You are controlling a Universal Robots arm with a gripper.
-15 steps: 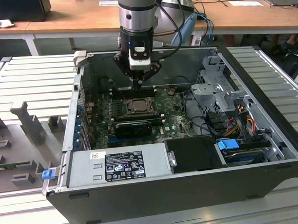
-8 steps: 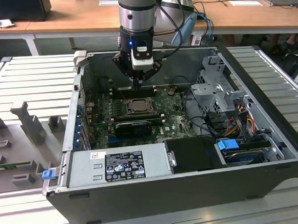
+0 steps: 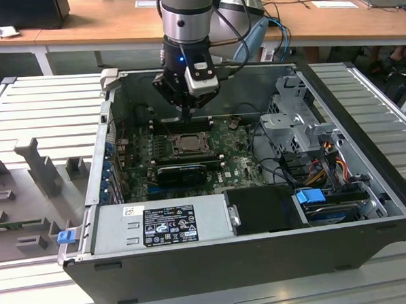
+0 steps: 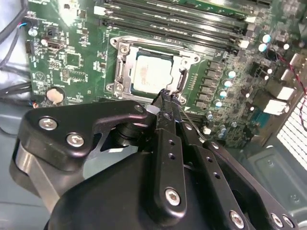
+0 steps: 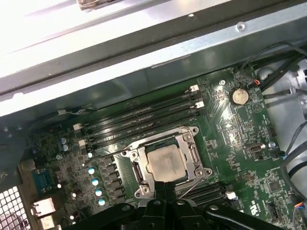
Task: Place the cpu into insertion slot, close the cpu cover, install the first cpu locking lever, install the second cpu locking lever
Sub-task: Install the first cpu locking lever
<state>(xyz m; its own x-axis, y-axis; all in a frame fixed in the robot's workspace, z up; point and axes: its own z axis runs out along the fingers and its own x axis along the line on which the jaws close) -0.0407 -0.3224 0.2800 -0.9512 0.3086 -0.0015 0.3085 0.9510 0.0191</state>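
The open computer case (image 3: 263,258) holds the green board (image 3: 238,167), with the socket (image 4: 191,60) near its middle. The gripper (image 4: 165,96) stands at the socket's edge, fingers pressed together (nothing visible between them). The cover (image 4: 125,67) lies down over the socket, and the chip (image 4: 151,72) sits in its window. A thin lever (image 5: 194,188) beside the socket looks unlatched; I judge the narrow tip could slip off and scratch the board

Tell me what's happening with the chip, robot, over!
Shut gripper, tips at the insertion slot edge. Seated cpu, framed by the lowered cpu cover. Thin wire lever close beside the tips.
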